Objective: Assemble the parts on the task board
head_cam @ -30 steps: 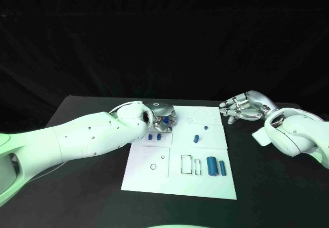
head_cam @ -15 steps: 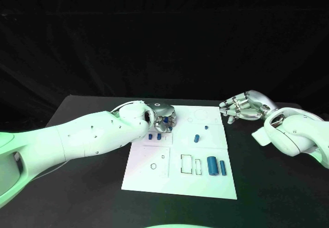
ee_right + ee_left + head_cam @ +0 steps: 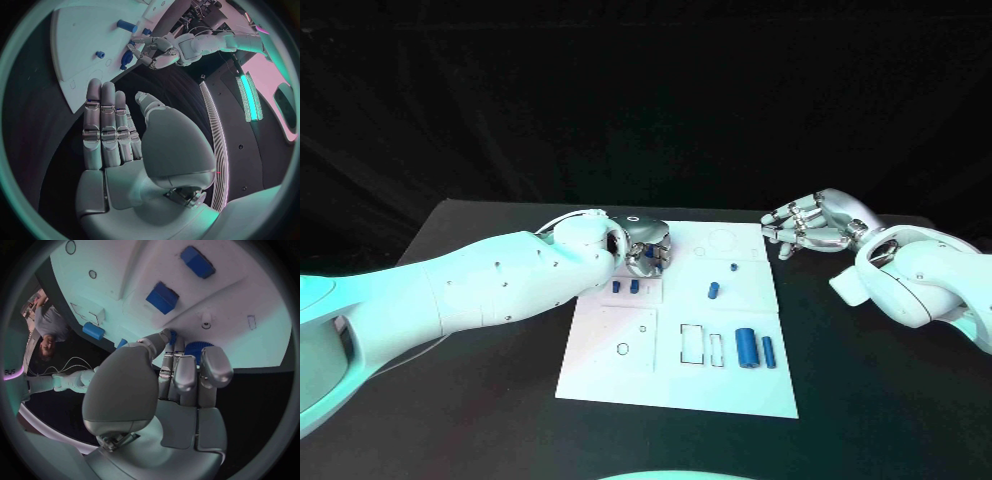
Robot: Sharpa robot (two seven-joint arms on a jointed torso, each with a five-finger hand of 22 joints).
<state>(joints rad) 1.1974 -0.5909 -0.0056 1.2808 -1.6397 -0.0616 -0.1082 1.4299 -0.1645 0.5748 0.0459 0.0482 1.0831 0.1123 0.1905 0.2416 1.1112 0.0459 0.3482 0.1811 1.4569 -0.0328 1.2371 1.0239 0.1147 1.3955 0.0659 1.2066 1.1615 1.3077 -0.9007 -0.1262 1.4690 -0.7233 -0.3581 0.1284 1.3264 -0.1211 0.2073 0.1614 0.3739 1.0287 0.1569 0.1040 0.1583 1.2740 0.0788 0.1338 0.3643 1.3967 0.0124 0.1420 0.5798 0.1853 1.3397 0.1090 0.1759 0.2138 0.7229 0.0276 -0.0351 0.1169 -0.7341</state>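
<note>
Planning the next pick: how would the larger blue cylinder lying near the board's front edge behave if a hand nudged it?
The larger blue cylinder lies on its side on the flat task board, so it would probably roll sideways. It looks rigid and smooth, likely slippery. The thinner cylinder beside it might get knocked.

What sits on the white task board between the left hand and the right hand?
In the head view, a small blue peg on the white task board lies between the left hand and right hand.
</note>
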